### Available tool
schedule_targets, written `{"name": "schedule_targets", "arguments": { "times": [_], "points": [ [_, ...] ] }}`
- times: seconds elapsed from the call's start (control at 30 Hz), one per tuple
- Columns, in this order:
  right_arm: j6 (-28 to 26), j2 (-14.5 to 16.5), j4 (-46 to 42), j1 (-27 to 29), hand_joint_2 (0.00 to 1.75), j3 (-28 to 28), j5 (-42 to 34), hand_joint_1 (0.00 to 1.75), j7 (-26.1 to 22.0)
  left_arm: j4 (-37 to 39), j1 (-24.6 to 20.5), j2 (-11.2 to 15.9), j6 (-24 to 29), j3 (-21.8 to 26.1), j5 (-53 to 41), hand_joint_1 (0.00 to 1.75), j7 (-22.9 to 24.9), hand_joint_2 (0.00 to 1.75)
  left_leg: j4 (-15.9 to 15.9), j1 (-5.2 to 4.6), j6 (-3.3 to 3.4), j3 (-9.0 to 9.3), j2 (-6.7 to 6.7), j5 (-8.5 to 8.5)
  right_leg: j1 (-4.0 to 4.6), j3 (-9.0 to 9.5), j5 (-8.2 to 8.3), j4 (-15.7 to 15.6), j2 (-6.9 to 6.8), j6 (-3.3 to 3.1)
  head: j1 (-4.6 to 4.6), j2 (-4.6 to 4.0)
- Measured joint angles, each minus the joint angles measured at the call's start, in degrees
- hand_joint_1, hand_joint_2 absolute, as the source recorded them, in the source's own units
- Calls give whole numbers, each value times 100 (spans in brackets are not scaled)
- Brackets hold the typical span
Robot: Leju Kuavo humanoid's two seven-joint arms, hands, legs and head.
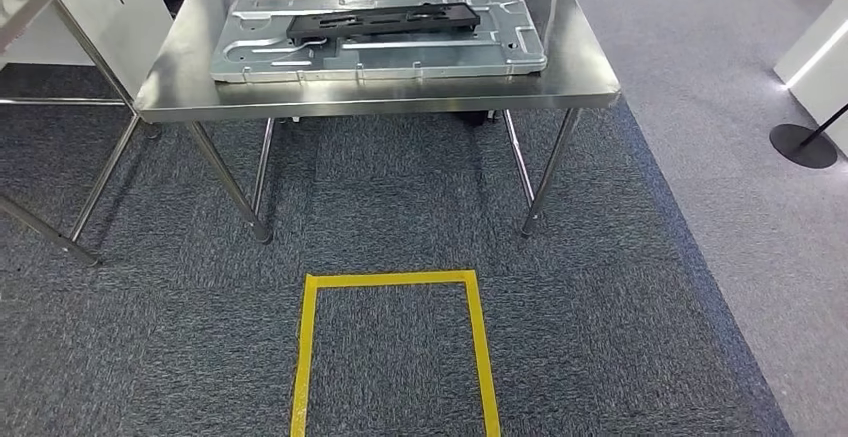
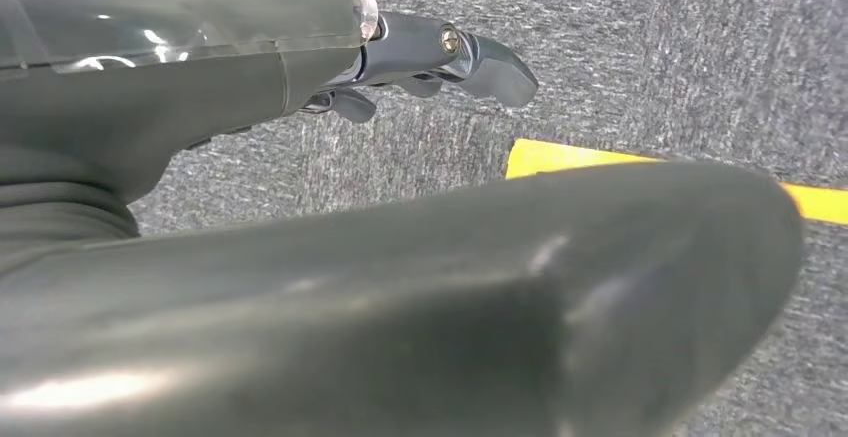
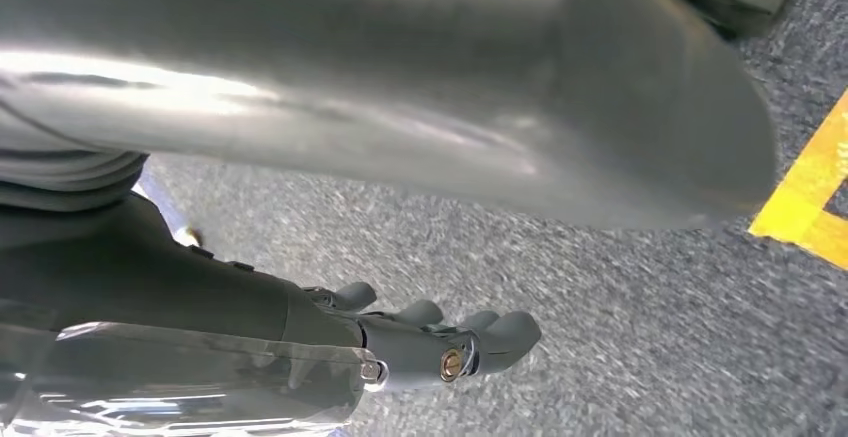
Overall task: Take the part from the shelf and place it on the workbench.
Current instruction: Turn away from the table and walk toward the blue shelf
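Part (image 1: 385, 20) is sitting mid-workbench (image 1: 190, 77) — left hand (image 2: 440, 57) and right hand (image 3: 440, 342) hanging loosely curled, holding nothing; looks placed — next is probably stepping back.

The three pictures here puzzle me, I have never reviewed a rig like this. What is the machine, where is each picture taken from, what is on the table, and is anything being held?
This is a humanoid robot on two legs with two arms. The wide picture comes from a camera high on its body, looking forward and down. It shows a steel workbench bearing a flat silver metal panel with a long black part lying on top of it. On the grey carpet in front is a yellow tape rectangle.

The other two pictures come from cameras at the wrists, turned at odd angles. They show the left hand and the right hand hanging over the carpet beside dark parts of the robot's body. Both hands hold nothing; their fingers look loosely curled.
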Motion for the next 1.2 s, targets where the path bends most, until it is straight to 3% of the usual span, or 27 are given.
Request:
{"name": "schedule_targets", "arguments": {
  "times": [0.07,0.1,0.13,0.2,0.23,0.27,0.3,0.37,0.43,0.5,0.6,0.63,0.7,0.73,0.77,0.8,0.83,0.87,0.9,0.93,1.0,1.03,1.17,1.2],
  "points": [
    [28,-3,1,3,0,-1,-1,0,87,0,4,-7,7,3,8,0,-14,0,-1,11,-68,-37,-4,31,-11,-58,76,-36,-10,-85,1,-1],
    [49,-7,2,5,0,-2,-20,0,126,1,9,-12,18,7,14,0,-19,0,86,15,-96,-81,-14,-76,-22,-97,125,-47,-21,-133,1,0],
    [78,-12,2,8,0,-5,-58,0,154,1,15,-19,34,12,24,0,-18,0,288,19,-118,-157,-23,-284,-32,-145,178,-61,-33,-176,1,-1],
    [155,-24,2,13,0,-36,-176,0,176,1,23,-33,82,26,50,0,-2,0,985,30,-149,-362,-31,-807,-14,-256,270,-54,-47,-227,0,0],
    [193,-28,2,15,0,-63,-240,0,184,1,25,-37,110,35,61,0,16,0,1356,32,-161,-448,-31,-962,-4,-317,316,-46,-50,-233,0,0],
    [224,-30,2,18,0,-96,-297,0,198,0,26,-37,137,47,66,0,37,0,1601,32,-169,-472,-31,-988,5,-378,357,-34,-51,-232,0,0],
    [252,-29,2,20,0,-133,-349,0,225,0,28,-37,160,60,68,0,58,0,1645,32,-167,-398,-31,-902,11,-441,392,-14,-50,-225,0,0],
    [290,-30,2,24,87,-203,-426,0,294,0,28,-37,193,87,68,0,99,0,1068,30,-132,79,-32,-626,15,-547,436,47,-46,-202,0,0],
    [303,-32,2,21,175,-256,-475,0,340,0,17,-37,208,108,68,0,124,0,270,12,-76,619,-35,-579,30,-638,449,126,-47,-165,0,0],
    [301,-33,2,11,175,-308,-504,0,325,0,10,-37,217,123,68,0,141,0,-66,-10,-28,792,-38,-672,43,-706,471,178,-52,-110,0,0],
    [293,-51,1,2,175,-369,-507,0,250,0,19,-43,230,138,79,0,161,0,-146,23,75,757,-30,-642,39,-783,406,300,-34,-11,1,1],
    [290,-58,1,3,175,-377,-497,0,237,0,18,-46,235,142,84,0,163,0,-163,39,110,747,-25,-617,26,-867,272,493,-21,21,1,0],
    [291,-64,2,3,175,-384,-471,0,252,0,11,-48,250,145,87,0,163,0,-165,35,155,711,-15,-586,-27,-1192,-127,1223,-1,87,1,-1],
    [292,-64,2,5,175,-385,-463,0,276,0,11,-48,261,146,87,0,164,44,-162,32,166,696,-13,-578,-58,-1358,-276,1600,2,124,1,-1],
    [291,-66,2,9,131,-387,-460,0,296,0,12,-50,279,150,88,0,174,87,-156,33,172,686,-11,-573,-93,-1455,-324,1832,4,167,1,-1],
    [287,-68,1,13,87,-391,-462,0,303,1,12,-55,299,155,93,0,193,131,-142,39,170,680,-12,-574,-132,-1439,-250,1827,3,212,1,-1],
    [283,-71,1,13,44,-396,-467,0,297,1,11,-62,323,161,99,0,218,175,-120,50,162,677,-16,-580,-174,-1315,-81,1599,1,257,1,-1],
    [280,-74,0,10,0,-404,-477,0,280,1,9,-68,348,166,105,0,244,175,-88,62,145,674,-19,-595,-218,-1111,138,1203,-1,303,2,-1],
    [280,-74,1,5,44,-415,-489,0,266,1,6,-73,369,169,110,0,265,175,-48,63,118,663,-24,-617,-249,-905,285,803,1,348,2,-1],
    [288,-72,1,-2,87,-432,-505,0,253,0,2,-75,388,171,111,0,280,175,0,56,87,642,-29,-641,-262,-758,385,491,7,331,1,-1],
    [307,-67,2,-11,175,-474,-542,0,222,0,-6,-73,408,173,114,0,306,175,59,23,39,600,-34,-667,-249,-681,388,276,19,273,0,0],
    [313,-67,2,-9,175,-490,-572,0,209,0,-8,-73,410,173,115,0,333,175,68,18,24,587,-35,-667,-232,-698,396,275,22,224,-1,0],
    [320,-79,-14,37,175,-456,-825,0,255,-2,32,-66,413,4,228,0,481,175,41,55,-28,576,-35,-637,-183,-721,401,281,21,187,0,0],
    [324,-85,-26,52,175,-405,-928,0,267,-4,52,-60,420,-103,307,0,515,131,36,62,-37,575,-35,-631,-176,-724,403,282,21,179,0,-1]
  ]
}}
